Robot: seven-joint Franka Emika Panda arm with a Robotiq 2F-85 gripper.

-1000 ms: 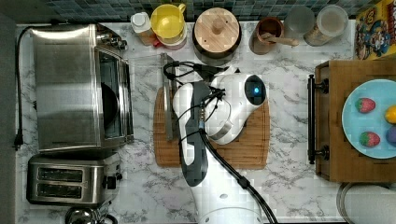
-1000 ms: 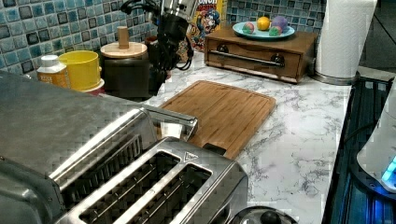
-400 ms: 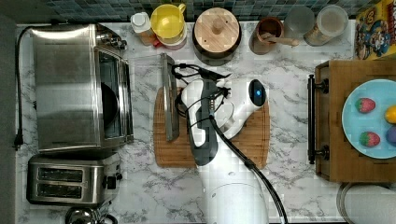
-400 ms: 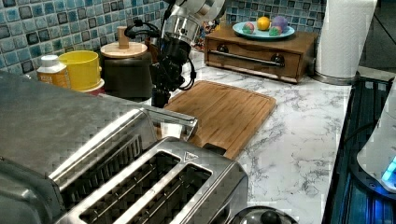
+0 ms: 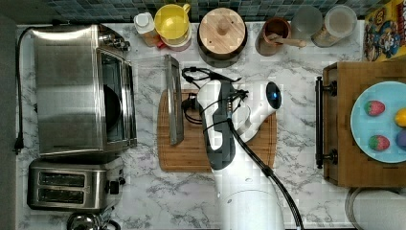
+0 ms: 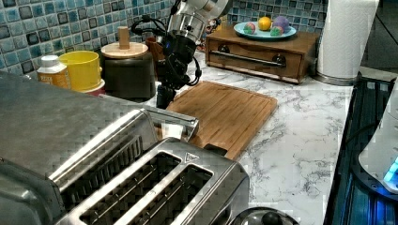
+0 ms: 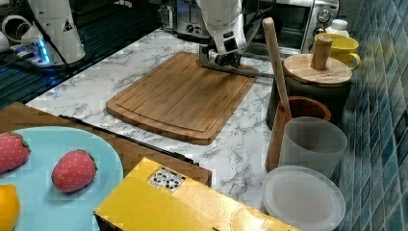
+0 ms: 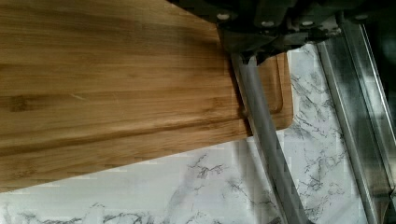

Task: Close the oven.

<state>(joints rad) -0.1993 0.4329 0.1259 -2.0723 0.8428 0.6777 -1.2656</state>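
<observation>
Looking across the white marble counter (image 5: 297, 191) from the arm's base outward: first passing over the wooden cutting board (image 5: 191, 153), then reaching the gripper (image 5: 189, 103), hanging low at the board's edge nearest the oven. Pressing right up against the metal bar handle (image 8: 264, 126) of the door, with the bar running straight into the tool in the wrist view. Not managing to tell whether clamping that bar or only leaning on it.

Further out, finding the glass door (image 5: 148, 100) lying dropped flat and fully open, overhanging the counter between board and oven. Beyond it, seeing the oven (image 5: 72, 91) sitting at the top view's left, cavity exposed, with the two-slot toaster (image 5: 72, 184) just beside it.

Judging progress: contact with the handle made, closing itself not yet done. Remaining: swinging the door up and pushing it home.

Checking for writing: noting a colourful cereal box (image 5: 385, 28) with cartoon print, lettering unreadable; a small black-and-white label (image 7: 166, 179) on the yellow carton, also unreadable; nothing legible on the oven.
</observation>
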